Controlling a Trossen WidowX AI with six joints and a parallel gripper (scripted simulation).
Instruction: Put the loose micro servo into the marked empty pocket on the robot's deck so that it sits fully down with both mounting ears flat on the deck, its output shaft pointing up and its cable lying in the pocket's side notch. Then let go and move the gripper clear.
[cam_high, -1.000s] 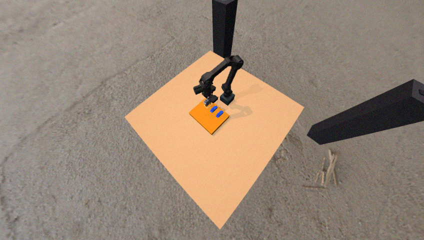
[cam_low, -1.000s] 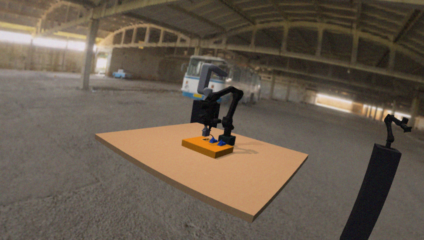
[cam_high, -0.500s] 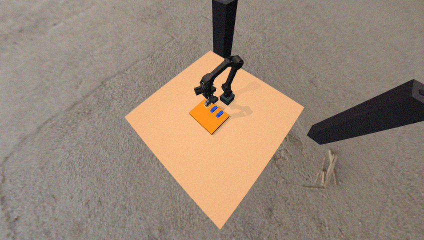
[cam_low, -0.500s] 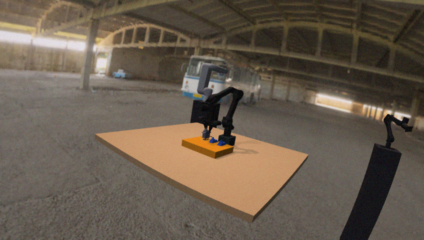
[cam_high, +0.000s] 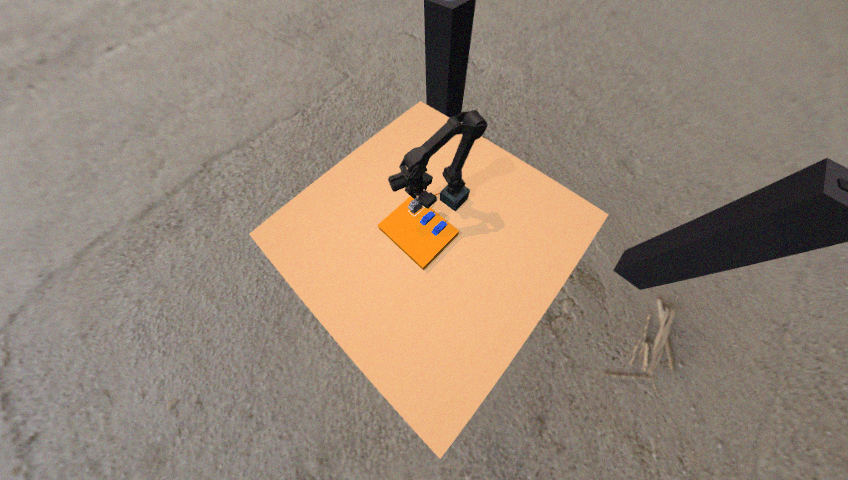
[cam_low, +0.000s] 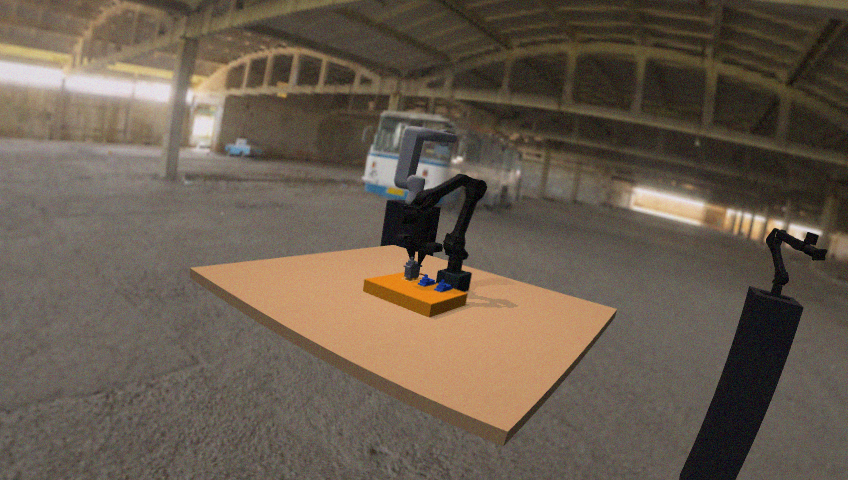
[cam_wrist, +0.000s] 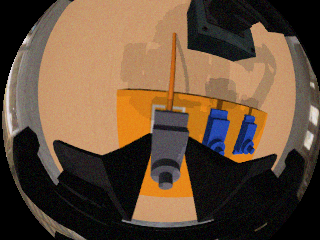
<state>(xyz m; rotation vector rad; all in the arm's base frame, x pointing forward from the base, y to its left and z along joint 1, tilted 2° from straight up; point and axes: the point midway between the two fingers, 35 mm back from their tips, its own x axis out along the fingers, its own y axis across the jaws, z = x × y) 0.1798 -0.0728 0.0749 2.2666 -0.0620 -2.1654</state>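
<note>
The loose grey micro servo (cam_high: 414, 206) (cam_low: 411, 270) (cam_wrist: 170, 135) is upright between the fingers of my gripper (cam_low: 414, 261) (cam_wrist: 168, 139), which is shut on it. Its output shaft (cam_wrist: 165, 179) points up towards the wrist camera. The servo is over the white-outlined pocket (cam_wrist: 156, 106) on the orange deck (cam_high: 416, 240) (cam_low: 395, 290) (cam_wrist: 131, 117). Its body stands well above the deck surface, higher than the blue servos. The pocket is mostly hidden by it; whether its lower end is inside cannot be told. Its orange cable (cam_wrist: 172, 70) stretches past the deck's edge towards the arm-base side.
Two blue servos (cam_high: 427, 217) (cam_high: 439, 227) (cam_low: 425, 280) (cam_low: 442, 286) (cam_wrist: 217, 131) (cam_wrist: 246, 135) sit in the deck beside the marked pocket. The dark arm base (cam_high: 455, 198) (cam_low: 454, 280) (cam_wrist: 220, 37) stands close behind the deck on the table (cam_high: 440, 356) (cam_low: 416, 362).
</note>
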